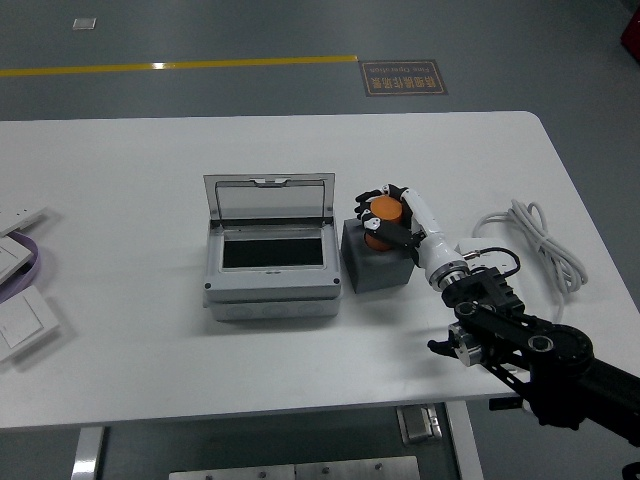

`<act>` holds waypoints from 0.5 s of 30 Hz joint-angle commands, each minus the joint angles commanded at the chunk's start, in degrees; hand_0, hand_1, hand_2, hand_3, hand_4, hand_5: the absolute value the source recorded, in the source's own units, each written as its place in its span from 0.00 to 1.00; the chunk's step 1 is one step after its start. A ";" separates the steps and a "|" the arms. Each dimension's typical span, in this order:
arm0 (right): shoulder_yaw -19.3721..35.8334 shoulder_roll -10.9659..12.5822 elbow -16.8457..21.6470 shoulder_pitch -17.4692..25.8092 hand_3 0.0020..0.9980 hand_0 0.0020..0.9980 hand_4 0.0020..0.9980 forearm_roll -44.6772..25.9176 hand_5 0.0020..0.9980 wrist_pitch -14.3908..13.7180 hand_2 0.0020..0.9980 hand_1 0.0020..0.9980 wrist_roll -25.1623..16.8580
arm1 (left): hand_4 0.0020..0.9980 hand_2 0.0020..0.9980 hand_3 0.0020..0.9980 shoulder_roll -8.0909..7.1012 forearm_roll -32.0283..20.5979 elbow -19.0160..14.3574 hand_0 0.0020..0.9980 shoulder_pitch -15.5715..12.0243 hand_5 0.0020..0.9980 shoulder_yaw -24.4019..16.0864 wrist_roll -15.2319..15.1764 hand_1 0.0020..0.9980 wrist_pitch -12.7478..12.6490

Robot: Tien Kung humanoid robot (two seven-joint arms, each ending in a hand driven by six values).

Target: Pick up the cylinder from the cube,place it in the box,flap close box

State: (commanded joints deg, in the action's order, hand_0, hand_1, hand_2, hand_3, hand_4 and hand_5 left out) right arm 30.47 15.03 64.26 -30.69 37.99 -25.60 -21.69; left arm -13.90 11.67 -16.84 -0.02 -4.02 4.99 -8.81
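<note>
An orange cylinder (382, 221) stands on a dark grey cube (377, 262) just right of the box. The grey box (272, 272) sits mid-table with its clear lid (269, 197) standing open at the back; its inside looks dark and empty. My right hand (390, 214) reaches in from the lower right, and its black and white fingers (400, 232) are curled around the cylinder, which still rests on the cube. The left hand is out of sight.
A white coiled cable (540, 245) lies at the right of the table. White switch plates (25, 325) and a purple item (30, 262) lie at the left edge. The floor beyond has a yellow line (180, 66).
</note>
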 joint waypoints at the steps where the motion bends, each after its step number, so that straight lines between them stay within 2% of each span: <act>1: 0.40 0.10 0.50 0.12 0.25 0.42 0.00 0.04 0.00 -0.10 0.37 0.41 -0.08 | 0.69 0.55 0.62 0.00 -0.06 0.00 0.59 -0.02 0.24 0.05 0.00 0.58 -0.01; 3: 1.29 0.38 1.72 0.39 0.25 0.42 0.00 -0.01 0.00 -0.18 0.37 0.41 -0.21 | 0.69 0.55 0.62 -0.01 -0.11 0.00 0.59 -0.05 0.24 0.09 -0.01 0.58 -0.02; 5: 3.10 1.14 4.36 1.01 0.25 0.42 0.00 -0.58 0.00 -0.02 0.37 0.41 -0.34 | 0.69 0.55 0.62 -0.02 -0.19 0.01 0.59 -0.06 0.24 0.17 -0.02 0.58 -0.03; 6: 3.76 1.52 5.47 1.26 0.23 0.40 0.00 -1.15 0.00 0.21 0.33 0.37 -0.39 | 0.69 0.55 0.62 -0.02 -0.17 0.00 0.59 -0.06 0.24 0.16 -0.03 0.58 -0.03; 11: 5.50 3.29 12.36 2.15 0.23 0.40 0.00 -6.42 0.00 2.00 0.33 0.37 -0.79 | 0.69 0.55 0.62 -0.01 -0.15 0.00 0.59 -0.06 0.24 0.18 -0.03 0.58 -0.03; 12: 5.64 3.45 13.51 2.16 0.22 0.36 0.00 -6.44 0.00 1.85 0.28 0.32 -0.49 | 0.69 0.55 0.62 -0.01 -0.15 0.00 0.59 -0.07 0.24 0.18 -0.03 0.58 -0.03; 15: 6.07 3.60 18.43 1.64 0.22 0.36 0.00 -3.04 0.00 -0.09 0.28 0.32 2.37 | 0.69 0.55 0.62 -0.03 -0.18 0.00 0.59 -0.12 0.24 0.25 -0.02 0.58 -0.04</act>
State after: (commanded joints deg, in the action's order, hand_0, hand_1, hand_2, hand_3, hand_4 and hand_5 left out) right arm 36.55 18.63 82.68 -29.05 34.95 -25.69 -19.32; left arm -13.93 11.49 -16.84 -0.15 -3.77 4.98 -8.85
